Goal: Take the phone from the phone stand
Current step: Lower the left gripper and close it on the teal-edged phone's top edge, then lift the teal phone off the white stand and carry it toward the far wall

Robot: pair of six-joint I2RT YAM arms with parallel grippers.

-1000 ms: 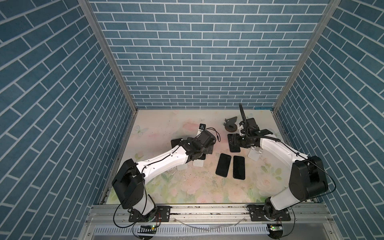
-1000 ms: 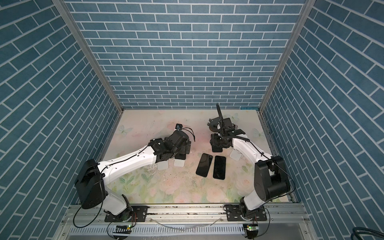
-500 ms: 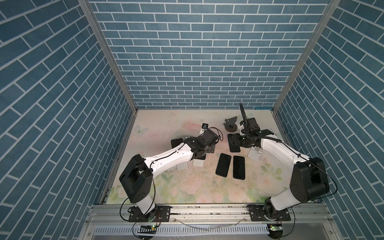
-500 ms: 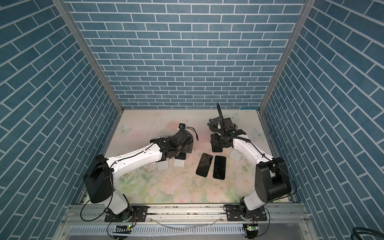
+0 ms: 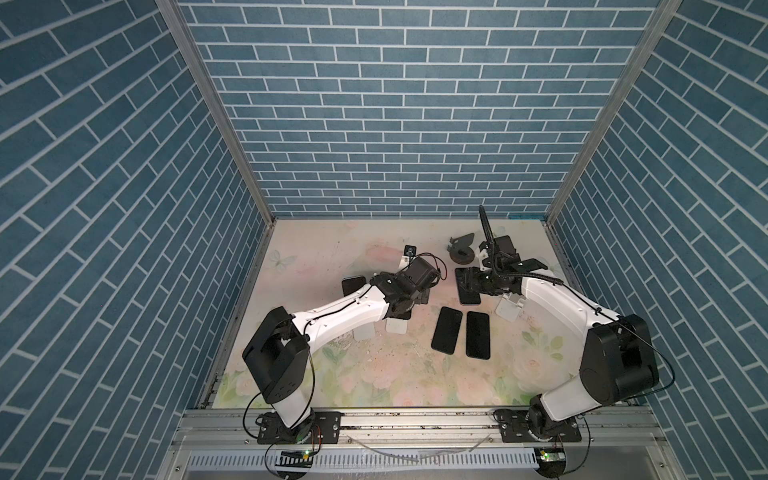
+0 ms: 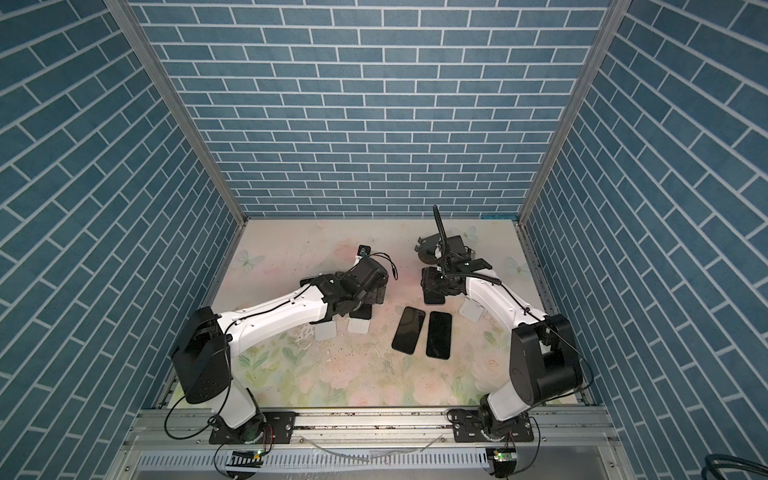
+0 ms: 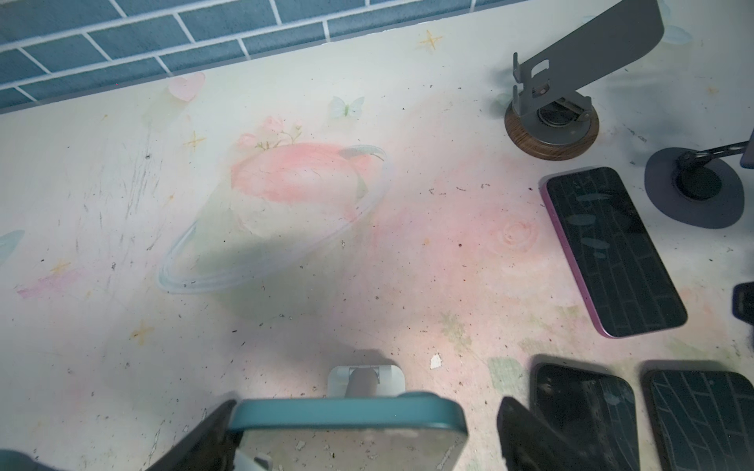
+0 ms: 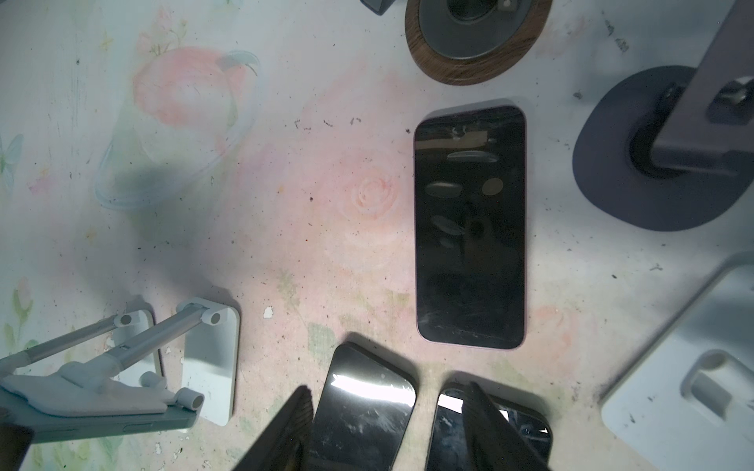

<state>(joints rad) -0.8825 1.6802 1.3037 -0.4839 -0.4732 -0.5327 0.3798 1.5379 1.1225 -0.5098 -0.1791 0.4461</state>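
Note:
A teal-edged phone [image 7: 347,416] leans on a white phone stand [image 7: 365,377]. My left gripper [image 7: 367,407] is open and straddles the phone's top edge. One finger [image 7: 212,432] is against one side of the phone, while the other finger [image 7: 530,436] stands clear of it. In both top views this gripper [image 5: 419,295] [image 6: 374,296] hides part of the phone. The right wrist view shows the phone [image 8: 102,424] and stand [image 8: 122,350] from the side. My right gripper [image 8: 387,428] [image 5: 469,282] is open and empty, above phones lying flat.
Two black phones [image 5: 447,330] [image 5: 478,334] lie side by side at mid table, and a purple-edged one [image 7: 612,253] lies below the right gripper. A wood-based stand [image 5: 461,255], a dark stand [image 5: 498,249] and white stands [image 5: 509,307] [image 5: 365,332] surround them. Another phone [image 5: 353,284] leans on a white stand behind the left arm.
My left arm has moved its gripper slightly to the right, over the phone on the white stand. The right arm has not moved.

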